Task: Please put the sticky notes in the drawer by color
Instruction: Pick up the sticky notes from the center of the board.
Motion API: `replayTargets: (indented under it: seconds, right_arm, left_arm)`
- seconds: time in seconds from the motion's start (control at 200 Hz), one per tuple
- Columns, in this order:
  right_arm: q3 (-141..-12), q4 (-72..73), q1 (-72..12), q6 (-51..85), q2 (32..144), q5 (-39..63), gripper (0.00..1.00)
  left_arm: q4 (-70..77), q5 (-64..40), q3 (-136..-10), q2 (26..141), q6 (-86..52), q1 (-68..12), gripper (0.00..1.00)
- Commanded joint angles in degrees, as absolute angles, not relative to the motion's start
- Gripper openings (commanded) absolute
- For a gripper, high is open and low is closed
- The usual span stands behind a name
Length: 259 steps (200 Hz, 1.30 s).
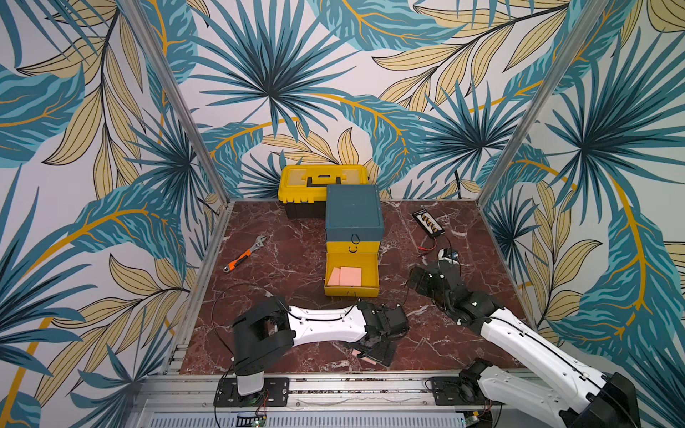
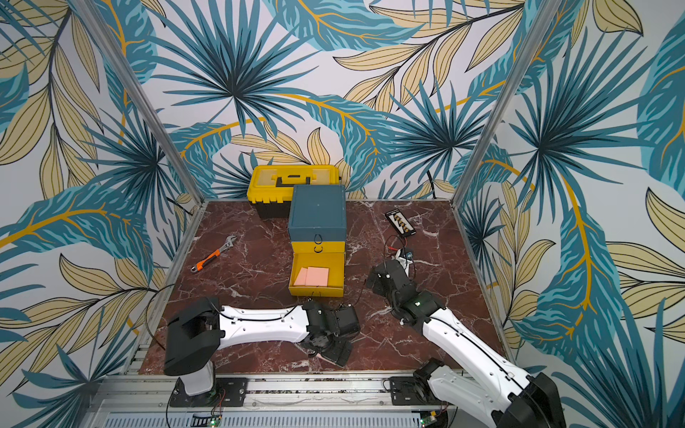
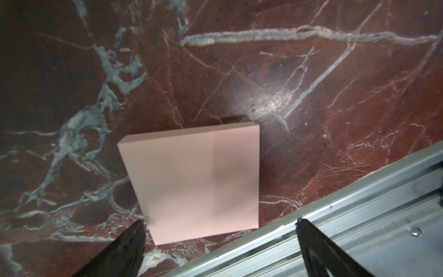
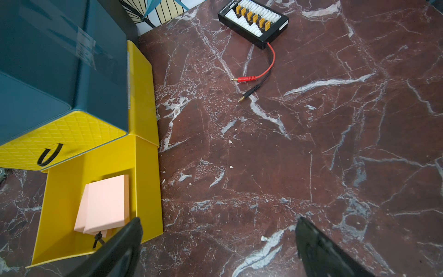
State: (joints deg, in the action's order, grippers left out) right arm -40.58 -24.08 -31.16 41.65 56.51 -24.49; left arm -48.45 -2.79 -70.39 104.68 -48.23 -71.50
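Pink sticky note (image 3: 191, 184) lying flat, square, edges skewed to my jaws.
Left gripper (image 3: 219, 221) spread wide, holding nothing; note sits just ahead.

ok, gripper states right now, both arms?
Left gripper: open, holding nothing; pink sticky pad lies flat on the table just ahead of it.
Right gripper: open, empty.

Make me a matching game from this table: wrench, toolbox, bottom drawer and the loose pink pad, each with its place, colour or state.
Things:
1. wrench
2. toolbox
3. bottom drawer
4. loose pink pad

Descriptions:
A. pulled open, pink pads inside
B. flat on the table, outside the drawers
C. orange handle
D. yellow, behind the cabinet

Pairs: 1-C, 2-D, 3-A, 4-B
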Motion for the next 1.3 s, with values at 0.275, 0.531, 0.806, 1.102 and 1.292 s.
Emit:
replayTargets:
  seconds: [0.275, 0.531, 0.806, 1.102, 1.292]
  right_arm:
    - [-38.32, -24.87, -30.94, 42.72, 55.52, -26.5, 0.99]
    - [-38.24, -24.96, -30.92, 41.98, 55.55, -26.97, 0.99]
    - [-37.45, -24.04, -30.85, 41.97, 55.46, -26.75, 0.99]
    - [-37.0, -23.43, -30.57, 42.03, 55.56, -26.7, 0.99]
    - [-36.76, -23.13, -30.37, 42.19, 55.62, -26.48, 0.99]
  left_arm:
    - [-50.89, -2.1, -73.63, 108.47, -47.72, -71.08, 1.0]
    - [-50.89, -2.98, -74.38, 111.01, -48.55, -70.78, 1.0]
    - [-51.26, -2.8, -73.87, 112.03, -49.69, -69.68, 1.0]
    - [-52.9, -2.81, -74.5, 114.21, -50.77, -69.2, 0.96]
    - [-55.44, -2.37, -75.52, 115.38, -51.59, -69.26, 0.93]
